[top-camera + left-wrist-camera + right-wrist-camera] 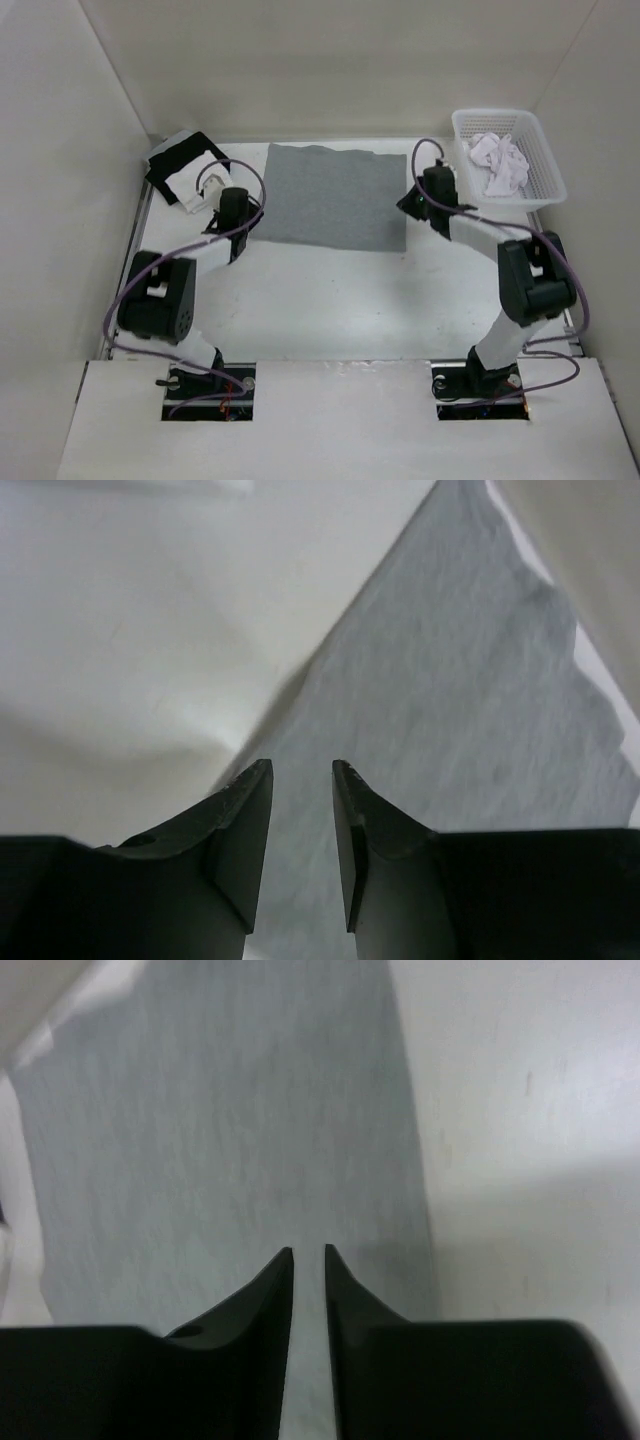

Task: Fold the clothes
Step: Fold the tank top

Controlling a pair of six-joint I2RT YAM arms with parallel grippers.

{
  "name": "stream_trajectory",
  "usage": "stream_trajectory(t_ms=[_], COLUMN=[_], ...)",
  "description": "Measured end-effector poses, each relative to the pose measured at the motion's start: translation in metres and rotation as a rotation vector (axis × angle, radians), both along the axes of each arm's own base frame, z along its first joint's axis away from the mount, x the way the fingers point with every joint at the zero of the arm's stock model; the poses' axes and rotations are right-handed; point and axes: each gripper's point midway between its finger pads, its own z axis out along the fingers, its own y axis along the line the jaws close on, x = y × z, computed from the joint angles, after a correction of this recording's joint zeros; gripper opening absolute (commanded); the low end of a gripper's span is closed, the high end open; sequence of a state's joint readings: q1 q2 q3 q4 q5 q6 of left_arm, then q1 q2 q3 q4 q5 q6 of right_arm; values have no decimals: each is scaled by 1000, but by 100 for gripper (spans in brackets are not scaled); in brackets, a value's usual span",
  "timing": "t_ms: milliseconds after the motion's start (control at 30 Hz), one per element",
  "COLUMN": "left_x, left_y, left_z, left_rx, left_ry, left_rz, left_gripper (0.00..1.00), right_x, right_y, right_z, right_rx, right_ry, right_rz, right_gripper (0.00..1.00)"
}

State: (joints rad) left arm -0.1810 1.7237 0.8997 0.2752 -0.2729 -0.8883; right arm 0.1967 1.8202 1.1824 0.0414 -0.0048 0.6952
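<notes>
1. From above, the grey shirt [330, 195] lay as a flat rectangle at the far middle of the table [330, 300]. The left gripper [236, 250] was at its near-left corner and the right gripper [408, 205] at its right edge.
2. Left wrist: the jaws stood moderately apart, holding nothing, over the shirt's edge. A straight lift would likely avoid dragging it.
3. Right wrist: the jaws were parted narrowly and empty above the cloth. They should probably widen more before rising, matching the left.

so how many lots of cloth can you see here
3: a grey shirt flat mid-table, a black-and-white stack at far left, and white cloth in the basket at far right, which may hide more.
</notes>
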Motion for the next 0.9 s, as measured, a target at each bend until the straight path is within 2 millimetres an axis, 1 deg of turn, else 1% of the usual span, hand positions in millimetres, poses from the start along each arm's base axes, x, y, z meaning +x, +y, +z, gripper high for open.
stream_trajectory(t_ms=[33,67,100,167,233,300,367,400,500,533,600,700,733,833,900], left_x=[-21,-36,-50,-69,-82,-91,-97,-99,-99,-99,-97,-91,-89,-83,-82], left_y=[-3,-7,-12,-13,-7,-1,4,7,10,10,10,7,6,4,3], left_z=[4,9,16,23,17,0,-18,-26,-41,-45,-51,-52,-53,-53,-55], left_rx=[5,5,0,-18,-33,-41,-54,-61,-88,-96,-117,-140,-147,-166,-175], left_ry=[-7,-24,-49,-86,-86,-47,0,22,57,66,76,68,66,57,57], left_rz=[-8,-20,-37,-47,-34,-25,-18,-15,-10,-10,-7,-6,-4,0,2], left_gripper=[27,27,28,33,34,35,35,35,32,31,29,25,23,14,9], right_x=[-27,-49,-72,-105,-128,-146,-160,-165,-179,-181,-183,-179,-176,-175,-170], right_y=[11,22,34,53,58,55,49,47,39,36,30,23,22,18,17], right_z=[-4,-5,-4,-1,-2,-9,-20,-25,-40,-44,-49,-53,-56,-71,-71], right_rx=[-3,-2,5,30,49,57,54,54,49,49,50,74,82,97,118], right_ry=[8,3,-6,-36,-54,-58,-48,-41,-19,-12,-2,4,11,54,50], right_rz=[25,50,83,143,162,160,147,140,118,106,80,29,13,-26,-51], right_gripper=[2,1,1,4,13,22,31,38,49,50,52,51,48,49,49])
